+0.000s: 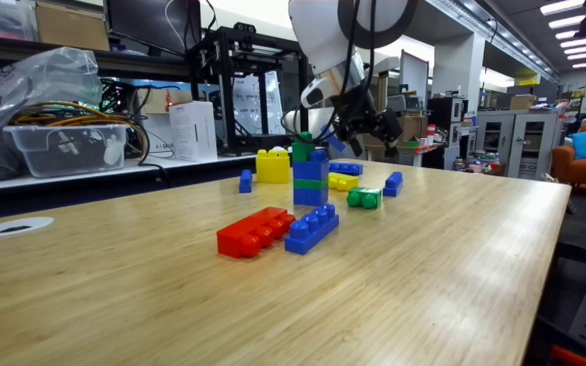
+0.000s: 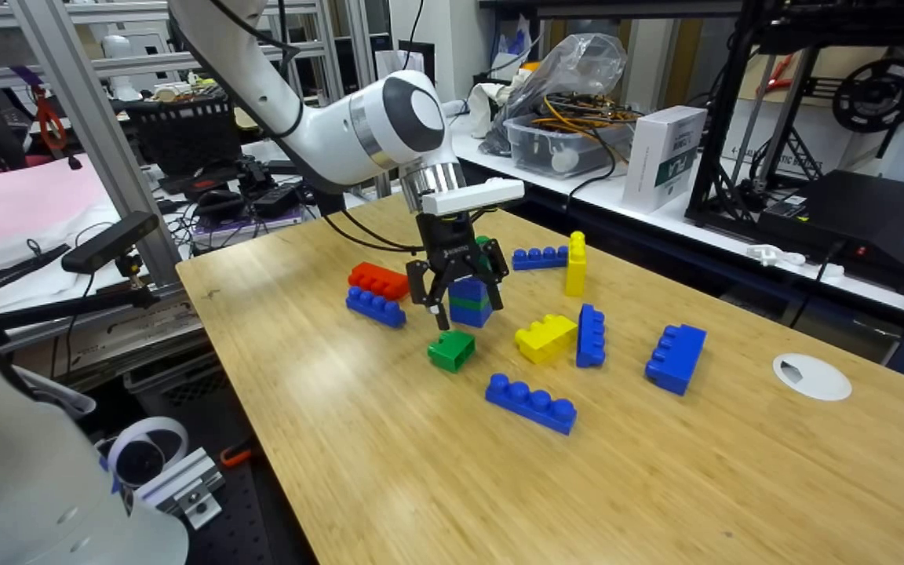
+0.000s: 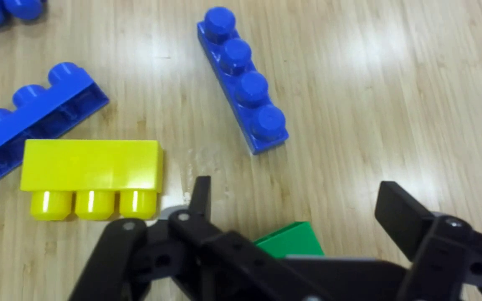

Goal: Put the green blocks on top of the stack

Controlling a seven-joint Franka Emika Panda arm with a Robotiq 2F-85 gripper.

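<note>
The stack [image 1: 311, 195] stands upright on the table, blue with a thin green layer. A small green block [image 1: 302, 151] sits on its top beside a blue stud. The stack [image 2: 470, 316] is partly hidden behind my gripper in an exterior view. The wider green block [image 1: 364, 197] lies on its side on the table near the stack. It also shows in an exterior view [image 2: 452, 351] and in the wrist view [image 3: 293, 242], partly covered by the gripper body. My gripper [image 3: 293, 187] is open and empty, above the table. It shows in both exterior views [image 1: 374, 148] [image 2: 469, 311].
A red brick [image 2: 378, 280] and a blue brick [image 2: 375, 307] lie beside the stack. A flat yellow brick [image 3: 92, 165] and a blue brick [image 3: 243, 81] lie near the green block. A chunky yellow block [image 1: 272, 166] stands behind. More blue bricks [image 2: 676, 359] lie farther off.
</note>
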